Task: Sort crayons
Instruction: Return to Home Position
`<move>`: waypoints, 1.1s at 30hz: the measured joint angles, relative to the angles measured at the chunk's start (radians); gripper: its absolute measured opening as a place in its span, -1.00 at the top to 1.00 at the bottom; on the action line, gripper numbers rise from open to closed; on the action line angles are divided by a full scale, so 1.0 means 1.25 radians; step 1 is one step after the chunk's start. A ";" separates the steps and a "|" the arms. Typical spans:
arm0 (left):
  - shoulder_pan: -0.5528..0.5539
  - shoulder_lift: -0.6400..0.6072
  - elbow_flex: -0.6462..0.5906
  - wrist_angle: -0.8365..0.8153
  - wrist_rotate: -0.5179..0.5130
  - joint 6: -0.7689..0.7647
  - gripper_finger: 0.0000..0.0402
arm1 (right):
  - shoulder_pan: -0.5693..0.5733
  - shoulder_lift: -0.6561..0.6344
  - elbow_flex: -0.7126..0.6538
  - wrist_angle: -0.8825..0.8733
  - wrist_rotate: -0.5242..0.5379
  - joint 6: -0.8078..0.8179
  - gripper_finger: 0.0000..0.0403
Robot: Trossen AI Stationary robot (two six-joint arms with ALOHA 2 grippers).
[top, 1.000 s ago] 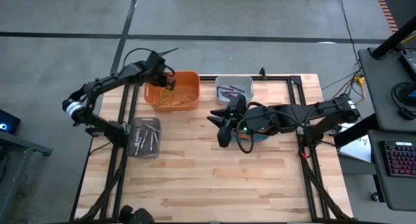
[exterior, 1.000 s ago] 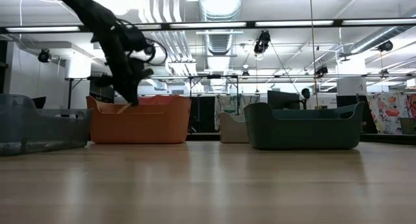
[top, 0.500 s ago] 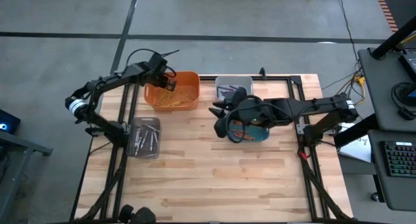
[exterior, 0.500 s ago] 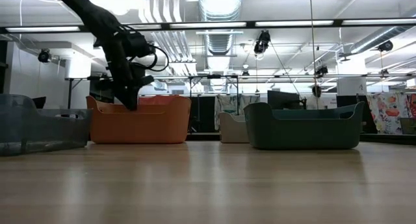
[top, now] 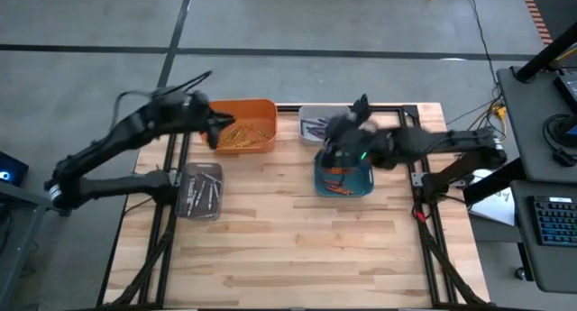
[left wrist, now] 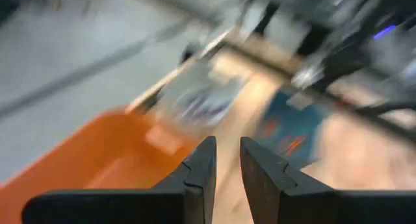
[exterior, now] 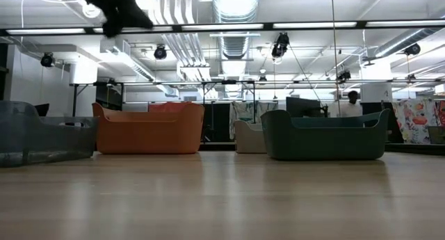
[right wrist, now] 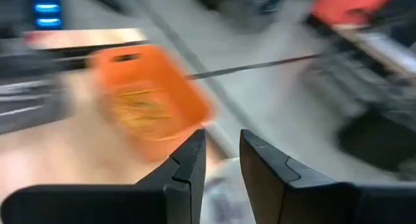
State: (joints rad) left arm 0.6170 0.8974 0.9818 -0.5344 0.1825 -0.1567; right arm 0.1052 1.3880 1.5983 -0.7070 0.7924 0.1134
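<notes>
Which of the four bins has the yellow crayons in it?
The orange bin at the table's far edge. It holds yellow crayons; the clear bin beside it holds purple ones, the teal bin red-orange, the grey bin grey.

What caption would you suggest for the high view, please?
Crayons sorted by colour; left claw by the orange bin, right claw near the blue bin.
</notes>
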 joint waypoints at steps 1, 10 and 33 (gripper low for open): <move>-0.030 -0.044 -0.011 0.025 -0.007 -0.012 0.74 | -0.017 -0.019 -0.007 0.001 0.019 -0.028 0.58; -0.212 -0.317 -0.057 0.008 -0.317 -0.232 0.74 | -0.213 -0.224 -0.169 0.085 -0.345 -0.145 0.58; -0.217 -0.598 -0.300 0.269 -0.197 -0.201 0.74 | -0.381 -0.664 -0.797 0.557 -0.603 -0.082 0.55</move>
State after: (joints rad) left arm 0.3458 0.1497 0.6067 -0.1985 -0.0642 -0.4079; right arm -0.3710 0.5582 0.6021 -0.0109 0.0393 0.0109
